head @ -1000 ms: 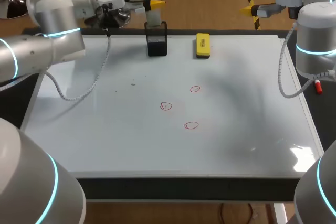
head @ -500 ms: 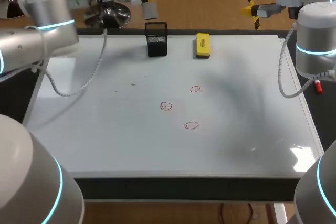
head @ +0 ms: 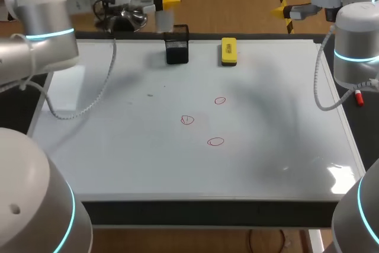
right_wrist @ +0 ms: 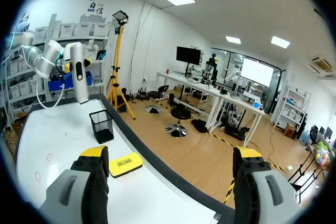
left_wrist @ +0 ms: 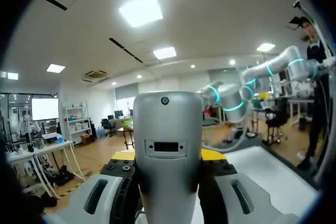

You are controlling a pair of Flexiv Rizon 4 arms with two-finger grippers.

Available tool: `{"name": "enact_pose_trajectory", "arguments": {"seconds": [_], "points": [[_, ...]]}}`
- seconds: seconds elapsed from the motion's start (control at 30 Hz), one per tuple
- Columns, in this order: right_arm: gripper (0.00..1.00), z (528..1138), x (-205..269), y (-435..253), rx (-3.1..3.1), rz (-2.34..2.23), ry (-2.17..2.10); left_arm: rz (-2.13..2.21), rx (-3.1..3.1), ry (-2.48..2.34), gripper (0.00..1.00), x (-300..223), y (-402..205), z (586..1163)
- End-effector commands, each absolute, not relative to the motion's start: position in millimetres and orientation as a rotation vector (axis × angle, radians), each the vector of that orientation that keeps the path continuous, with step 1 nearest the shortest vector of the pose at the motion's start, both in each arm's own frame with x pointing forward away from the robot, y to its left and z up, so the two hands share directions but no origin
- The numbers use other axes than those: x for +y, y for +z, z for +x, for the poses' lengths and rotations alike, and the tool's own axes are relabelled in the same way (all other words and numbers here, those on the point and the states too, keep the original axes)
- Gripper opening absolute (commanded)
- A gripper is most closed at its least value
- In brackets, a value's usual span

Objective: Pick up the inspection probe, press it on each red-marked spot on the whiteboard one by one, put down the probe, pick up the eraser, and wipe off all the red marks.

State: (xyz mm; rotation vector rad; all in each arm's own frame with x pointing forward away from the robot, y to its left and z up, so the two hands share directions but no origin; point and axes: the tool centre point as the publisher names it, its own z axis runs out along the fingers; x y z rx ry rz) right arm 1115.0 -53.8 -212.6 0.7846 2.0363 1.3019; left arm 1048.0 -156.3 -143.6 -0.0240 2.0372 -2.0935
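Up at the board's twelve o'clock edge, the grey-white cylindrical inspection probe hangs upright in the air, just off the eleven o'clock side of the black wire-mesh holder, with its lower end about level with the holder's rim. The left gripper pinches the probe's body from both sides, its yellow tips showing on either flank in the left wrist view. A mid-body grip like this leaves the lower end free, which suits pressing it straight down on the board. The three small red-marked spots sit toward five o'clock from the holder: the nearest, the middle one and the farthest, all undisturbed, so I judge the pressing has not begun and the carry down to them comes next. The yellow block eraser lies flat at three o'clock from the holder, parked along the far edge where it is clear of the marks. The right gripper waits beyond the one o'clock corner of the white whiteboard, fingers spread with nothing between them, likely kept out of the left arm's way.
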Motion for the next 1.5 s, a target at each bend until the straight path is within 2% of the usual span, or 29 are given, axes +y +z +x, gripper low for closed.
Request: {"name": "enact_pose_trajectory", "arguments": {"seconds": [0.03,0.67,1.5], "points": [[1.0,1115.5,-53.8,-212.4,2.039,0.785,1.301,-0.087,2.026,-2.065,0.0,-150.7,-145.5,1026.3],[1.0,1115.5,-53.8,-212.4,2.039,0.785,1.301,-0.277,1.998,-2.033,0.0,-114.2,-196.9,962.1],[1.0,1115.5,-53.8,-212.4,2.039,0.785,1.301,-0.333,1.937,-1.992,0.0,-67.0,-246.5,952.4]]}}
